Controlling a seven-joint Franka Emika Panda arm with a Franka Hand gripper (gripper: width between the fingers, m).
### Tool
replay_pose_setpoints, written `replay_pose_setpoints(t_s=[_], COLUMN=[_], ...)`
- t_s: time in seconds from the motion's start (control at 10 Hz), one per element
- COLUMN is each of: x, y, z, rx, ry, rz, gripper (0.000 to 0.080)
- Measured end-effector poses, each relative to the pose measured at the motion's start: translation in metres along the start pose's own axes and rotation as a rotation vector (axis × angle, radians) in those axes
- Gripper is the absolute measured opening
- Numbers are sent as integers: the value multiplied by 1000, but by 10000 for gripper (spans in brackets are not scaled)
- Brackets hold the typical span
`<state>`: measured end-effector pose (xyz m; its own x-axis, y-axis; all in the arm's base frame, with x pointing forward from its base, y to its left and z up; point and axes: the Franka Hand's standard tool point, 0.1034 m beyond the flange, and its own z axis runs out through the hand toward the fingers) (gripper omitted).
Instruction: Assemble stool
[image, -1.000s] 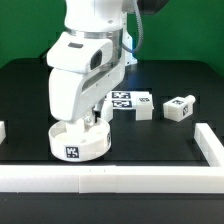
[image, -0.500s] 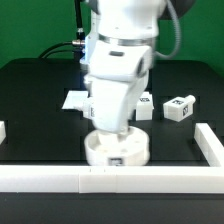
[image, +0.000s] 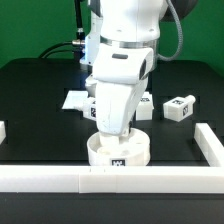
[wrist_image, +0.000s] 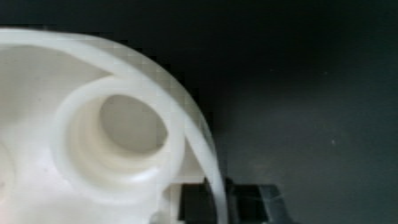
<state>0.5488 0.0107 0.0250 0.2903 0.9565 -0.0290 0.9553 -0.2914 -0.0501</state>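
- One white robot arm (image: 122, 70).
- One round shallow white plastic seat (image: 117, 150) — a single piece, with one round socket (wrist_image: 121, 125) showing in the wrist view.
- Three short blocky white plastic legs: one in full view (image: 180, 108), two half hidden behind the arm (image: 147, 108).
- One thin flat white marker board (image: 73, 100), partly covered.
- One black tabletop (image: 30, 100).
- White border rail (image: 150, 179): one L-shaped run along the front and the exterior view's right, plus one short white end (image: 3, 130) at the exterior view's left edge.
- Black-and-white square tags: one on the seat's wall (image: 118, 161) — those on the legs are too small to count.
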Motion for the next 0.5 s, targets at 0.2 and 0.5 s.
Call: replay_pose_setpoints(t_s=[0.2, 0.5], x=[38, 71], y=[-9, -8], z=[1, 3], rx=[-11, -12], ry=[28, 43], rz=[-62, -93], gripper=[23, 23])
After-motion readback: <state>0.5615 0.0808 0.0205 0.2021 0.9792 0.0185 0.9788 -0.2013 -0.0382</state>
